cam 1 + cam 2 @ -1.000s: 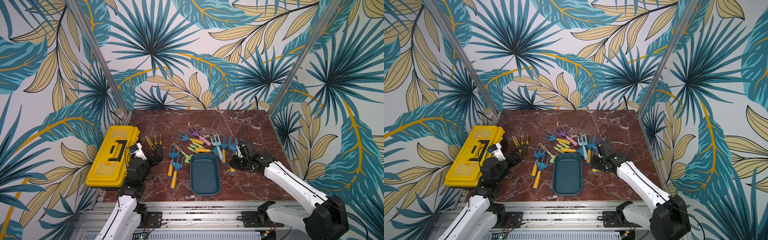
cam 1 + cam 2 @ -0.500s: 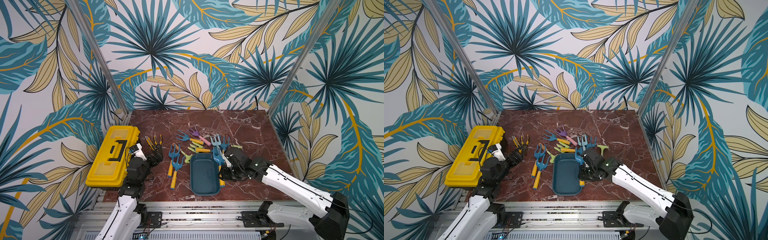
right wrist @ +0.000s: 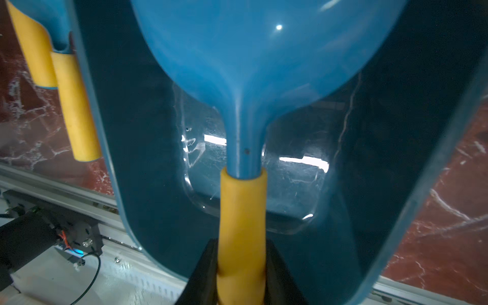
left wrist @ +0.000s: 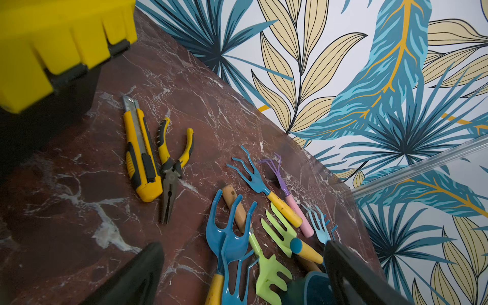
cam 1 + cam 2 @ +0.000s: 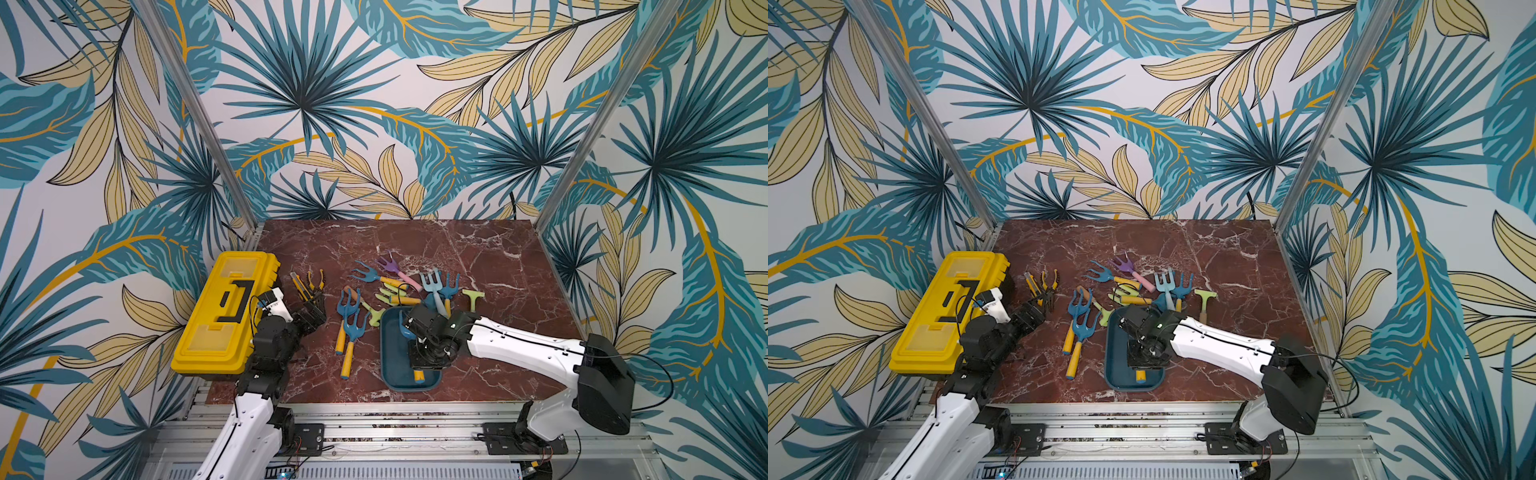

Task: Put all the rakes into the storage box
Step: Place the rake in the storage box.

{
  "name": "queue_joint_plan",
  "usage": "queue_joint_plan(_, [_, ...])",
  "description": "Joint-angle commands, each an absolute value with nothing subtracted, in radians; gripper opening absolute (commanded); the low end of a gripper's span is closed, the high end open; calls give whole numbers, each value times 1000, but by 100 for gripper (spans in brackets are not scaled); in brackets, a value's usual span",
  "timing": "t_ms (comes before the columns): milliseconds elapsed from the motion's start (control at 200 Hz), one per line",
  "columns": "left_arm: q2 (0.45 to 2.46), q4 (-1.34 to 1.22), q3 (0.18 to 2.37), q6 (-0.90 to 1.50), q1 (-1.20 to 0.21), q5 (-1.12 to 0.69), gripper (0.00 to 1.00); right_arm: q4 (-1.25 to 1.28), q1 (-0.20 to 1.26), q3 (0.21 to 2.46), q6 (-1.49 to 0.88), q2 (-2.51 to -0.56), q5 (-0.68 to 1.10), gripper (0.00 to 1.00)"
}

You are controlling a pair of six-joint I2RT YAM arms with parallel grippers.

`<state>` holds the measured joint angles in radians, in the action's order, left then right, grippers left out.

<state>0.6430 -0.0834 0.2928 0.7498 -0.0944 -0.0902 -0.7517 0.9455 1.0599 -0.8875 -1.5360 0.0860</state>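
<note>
My right gripper is shut on the yellow handle of a blue-headed rake, pinched between both black fingers. It holds the rake lengthwise over the storage box, a shallow dark teal tray at the table's front middle. The blue head points to the back and the handle end to the front. I cannot tell whether the rake touches the tray floor. My left gripper stands open and empty near the pliers, left of two blue rakes.
A yellow toolbox fills the left edge. A utility knife and pliers lie beside it. Two blue rakes with yellow handles lie just left of the tray. Several small rakes are piled behind it, and a green tool lies right of the pile.
My right arm has carried the rake from the table right of the tray leftward and over the tray. The left arm has stayed where it was.
</note>
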Motion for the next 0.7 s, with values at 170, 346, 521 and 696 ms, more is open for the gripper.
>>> queue_joint_plan(170, [632,-56,284,750,-91,-87,100,-710,956,1027,-942,-1577,37,29])
queue_joint_plan(346, [674,-8,328,722,-93,-111,100,-707,957,1017,-929,-1556,12,54])
queue_joint_plan(521, [764,52,390,704,-134,-115,100,-708,954,1022,-889,-1489,-53,64])
queue_joint_plan(696, [878,266,487,722,-220,-119,100,-709,937,1009,-825,-1355,-149,79])
